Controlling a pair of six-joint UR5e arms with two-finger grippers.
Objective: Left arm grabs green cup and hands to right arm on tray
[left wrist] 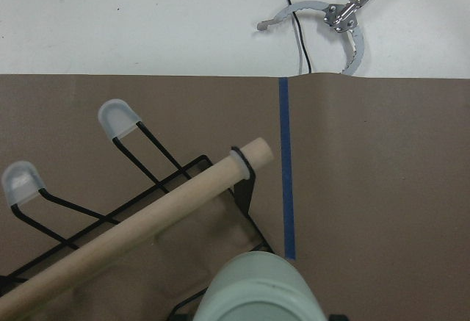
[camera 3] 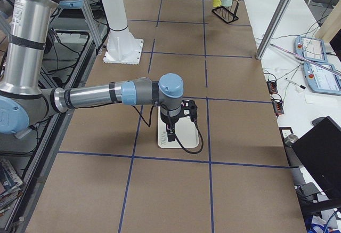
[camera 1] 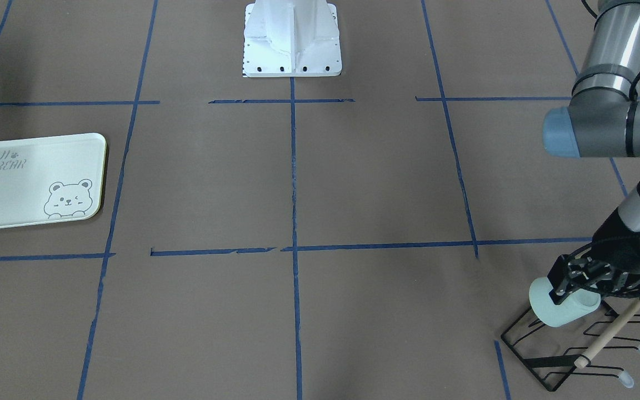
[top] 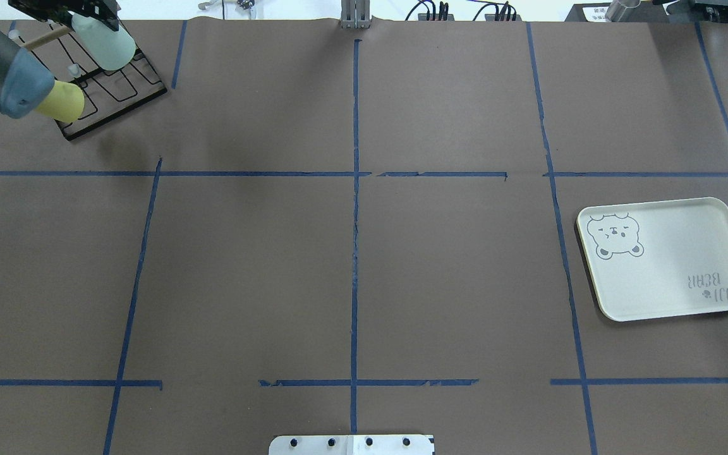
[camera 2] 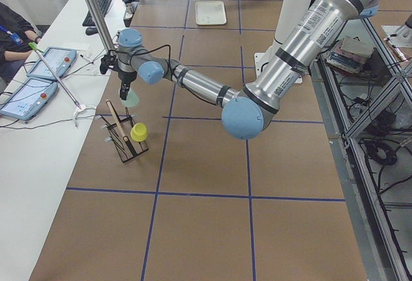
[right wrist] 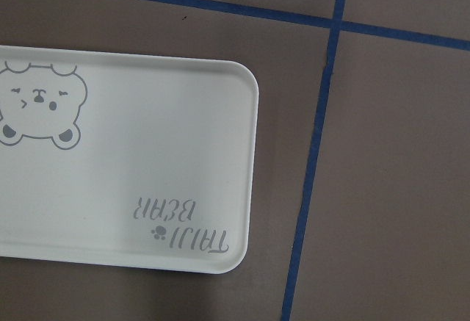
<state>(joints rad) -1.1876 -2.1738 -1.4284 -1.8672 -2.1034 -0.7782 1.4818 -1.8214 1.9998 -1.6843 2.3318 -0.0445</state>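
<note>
The left gripper's (camera 1: 567, 288) jaws are clamped on the green cup (camera 1: 559, 309), which it holds tilted over the black wire rack (camera 1: 548, 361). A yellow cup (top: 60, 104) sits on that rack. Well apart to the right, the right gripper (camera 3: 170, 135) hangs over the tray (top: 667, 278). I cannot tell how its jaws stand.
</note>
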